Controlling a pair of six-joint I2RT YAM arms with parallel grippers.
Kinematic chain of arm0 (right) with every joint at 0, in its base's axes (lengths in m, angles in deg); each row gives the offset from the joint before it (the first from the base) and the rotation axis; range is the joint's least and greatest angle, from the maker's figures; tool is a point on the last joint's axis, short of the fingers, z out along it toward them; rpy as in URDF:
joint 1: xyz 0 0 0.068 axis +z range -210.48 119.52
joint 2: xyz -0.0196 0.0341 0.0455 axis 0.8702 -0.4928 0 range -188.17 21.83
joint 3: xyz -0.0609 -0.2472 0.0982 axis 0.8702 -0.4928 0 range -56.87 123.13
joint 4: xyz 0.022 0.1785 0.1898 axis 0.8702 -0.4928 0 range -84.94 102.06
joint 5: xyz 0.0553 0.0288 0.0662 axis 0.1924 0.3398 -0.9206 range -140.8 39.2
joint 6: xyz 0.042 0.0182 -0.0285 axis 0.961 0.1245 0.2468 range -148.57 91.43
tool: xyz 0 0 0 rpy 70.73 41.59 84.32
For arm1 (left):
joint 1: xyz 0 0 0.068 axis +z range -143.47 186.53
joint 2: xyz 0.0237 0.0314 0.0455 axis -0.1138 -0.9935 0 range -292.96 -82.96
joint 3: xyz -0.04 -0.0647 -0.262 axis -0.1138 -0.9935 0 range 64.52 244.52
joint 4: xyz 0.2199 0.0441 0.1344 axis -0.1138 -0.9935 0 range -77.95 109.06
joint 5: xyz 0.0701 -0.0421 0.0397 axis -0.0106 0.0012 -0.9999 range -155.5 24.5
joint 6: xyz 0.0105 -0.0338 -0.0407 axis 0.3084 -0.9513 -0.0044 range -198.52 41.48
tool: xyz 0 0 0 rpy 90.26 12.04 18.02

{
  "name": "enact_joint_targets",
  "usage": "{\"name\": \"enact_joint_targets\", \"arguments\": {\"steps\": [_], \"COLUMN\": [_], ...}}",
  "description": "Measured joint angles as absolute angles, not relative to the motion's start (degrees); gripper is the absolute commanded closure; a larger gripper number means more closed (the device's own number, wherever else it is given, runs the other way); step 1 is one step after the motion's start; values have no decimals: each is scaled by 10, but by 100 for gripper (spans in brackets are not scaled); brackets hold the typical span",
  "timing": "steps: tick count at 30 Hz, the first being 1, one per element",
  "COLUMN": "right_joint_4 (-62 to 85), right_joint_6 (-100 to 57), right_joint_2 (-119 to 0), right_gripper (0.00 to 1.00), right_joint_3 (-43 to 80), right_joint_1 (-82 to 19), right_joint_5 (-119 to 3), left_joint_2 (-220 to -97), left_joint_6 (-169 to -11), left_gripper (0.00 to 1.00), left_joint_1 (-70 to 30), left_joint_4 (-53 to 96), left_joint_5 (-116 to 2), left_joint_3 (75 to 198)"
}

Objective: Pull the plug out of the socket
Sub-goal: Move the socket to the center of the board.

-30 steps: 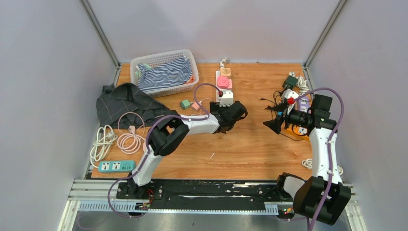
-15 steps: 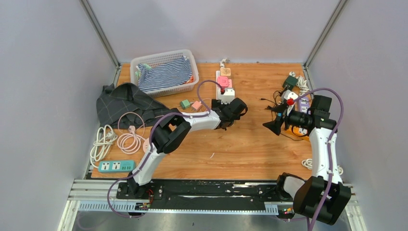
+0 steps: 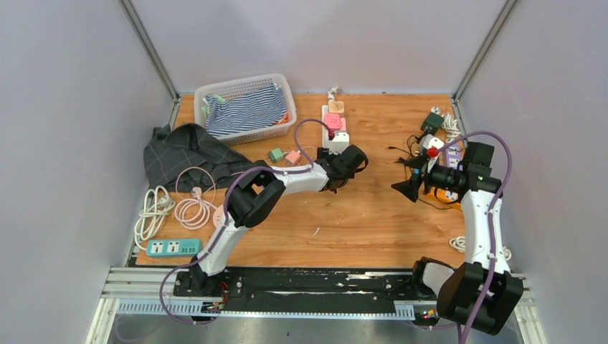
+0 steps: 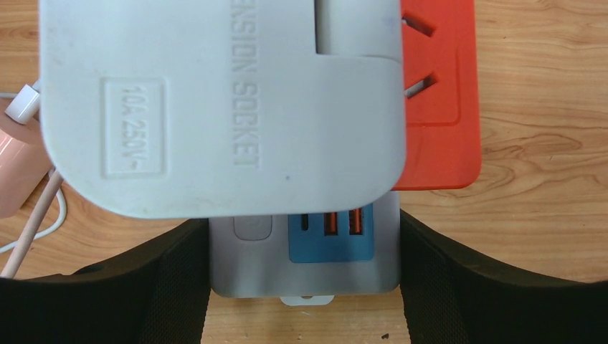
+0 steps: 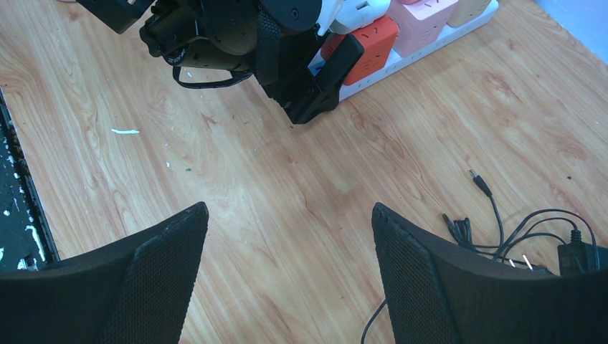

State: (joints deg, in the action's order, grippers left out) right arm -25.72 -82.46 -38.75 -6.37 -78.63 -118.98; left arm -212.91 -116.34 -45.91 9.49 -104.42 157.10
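Note:
A white power strip [image 3: 331, 122] lies at the table's back middle, carrying pink and red adapters and a white plug block [image 3: 338, 142] at its near end. In the left wrist view that white plug [image 4: 215, 107] marked "extension socket" fills the top, beside the red adapter [image 4: 437, 107]. Below it my left gripper [image 4: 305, 287] straddles the strip's grey end [image 4: 305, 269], both fingers [image 4: 172, 287] pressed on its sides. My right gripper [image 5: 288, 211] hangs open and empty over bare wood, to the right of the strip [image 5: 430, 50].
A white basket [image 3: 283, 89] holding striped cloth stands back left, with dark cloth [image 3: 190, 150] in front of it. Coiled cables [image 3: 193, 208] and a green power strip [image 3: 172, 247] lie near left. Black leads [image 5: 516, 229] and another strip [image 3: 450, 154] sit at the right.
My left gripper has slid a little farther along the strip's near end and its jaws have narrowed onto the strip's sides. The right arm has stayed still.

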Motion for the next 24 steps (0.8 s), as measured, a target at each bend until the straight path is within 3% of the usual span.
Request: {"name": "enact_joint_targets", "arguments": {"steps": [10,17,24], "right_joint_4": [-258,-262,-262], "right_joint_6": [-827,-829,-834], "right_joint_2": [-387,-387,-387], "right_gripper": [15,15,15], "right_joint_3": [-64,-64,-64], "right_joint_1": [-786,-786,-786], "right_joint_5": [-1190,-1190,-1190], "left_joint_2": [-2112,-2027,-1953], "left_joint_6": [-1144,-1087,-1006], "left_gripper": [66,78,85], "left_joint_1": [-463,-492,-515], "left_joint_4": [138,185,223], "left_joint_5": [-1043,-1004,-867], "left_joint_3": [1530,1398,1295]}}
